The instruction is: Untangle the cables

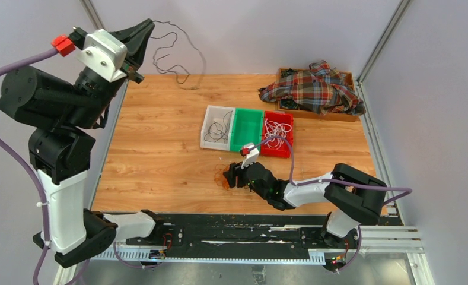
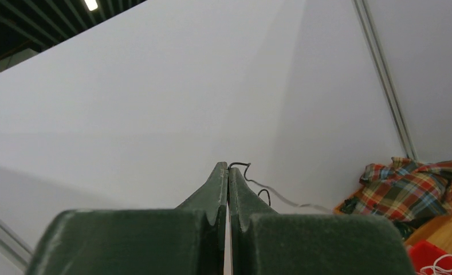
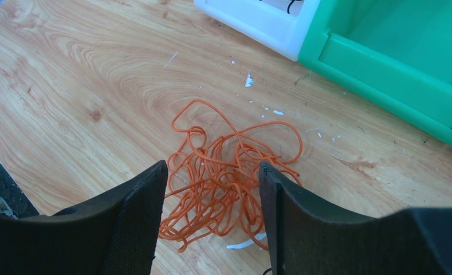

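1. Left gripper [image 1: 150, 25]: raised high above the far-left corner of the table, jaws pressed together and pinching one black cable [image 2: 238, 164].
2. The black cable hangs free from the closed tips. Its loose end trails down to the far edge of the table, apart from every other wire.
3. White bin [image 1: 209, 116], at the table's centre: it holds other black cables, so it is the probable destination. The strand should be carried across high enough that its tail does not drag.
4. Orange cables [image 3: 223, 166]: a knotted heap on the bare wood between the white bin and the near edge.
5. Right gripper [image 3: 212, 169]: low over the heap, fingers spread on either side of it and nothing yet gripped. Closing on a single outlying loop, not the dense middle, and drawing it out slowly should free one wire without tightening the knot.
6. Green bin [image 1: 247, 124]: no wires are visible in it.
7. Red bin [image 1: 289, 119]: white cables lie inside.
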Robot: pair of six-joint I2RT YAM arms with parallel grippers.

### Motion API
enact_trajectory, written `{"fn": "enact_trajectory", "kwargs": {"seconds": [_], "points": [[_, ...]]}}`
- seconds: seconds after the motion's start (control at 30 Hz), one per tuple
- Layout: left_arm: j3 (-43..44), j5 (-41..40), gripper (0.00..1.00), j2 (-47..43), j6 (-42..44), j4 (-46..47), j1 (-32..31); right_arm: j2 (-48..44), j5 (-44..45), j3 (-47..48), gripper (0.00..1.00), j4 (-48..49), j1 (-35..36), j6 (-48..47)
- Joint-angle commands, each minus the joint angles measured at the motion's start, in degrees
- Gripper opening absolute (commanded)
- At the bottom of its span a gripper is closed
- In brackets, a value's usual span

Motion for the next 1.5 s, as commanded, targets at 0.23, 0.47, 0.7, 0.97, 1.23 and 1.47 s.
{"fn": "enact_trajectory", "kwargs": {"seconds": [0.23,0.47,0.7,0.97,1.23,1.47], "points": [[-22.3,-1.5,0.0,-6.4,-0.9,4.7,-0.2,-9.6,1.9,-0.6,0.6,-4.0,1.6,-1.6],[-34.9,-0.7,0.01,-8.1,-5.2,9.4,-0.2,-14.4,3.6,-2.1,0.6,-5.8,1.6,-2.2],[-45.1,0.6,0.0,-7.7,-6.1,14.5,-0.2,-17.3,5.5,-4.1,0.61,-6.6,1.3,-2.1],[-51.3,-1.3,0.0,-3.7,2.5,20.3,-0.1,-21.7,9.1,-7.1,0.6,-8.0,0.4,-1.6],[-50.9,-2.0,0.0,1.7,3.1,20.9,-0.1,-23.4,9.9,-9.3,0.59,-8.2,-0.3,-0.6],[-49.9,-2.5,0.0,4.5,4.3,20.1,-0.1,-23.5,10.0,-9.4,0.59,-8.2,-0.7,-0.7]]}}
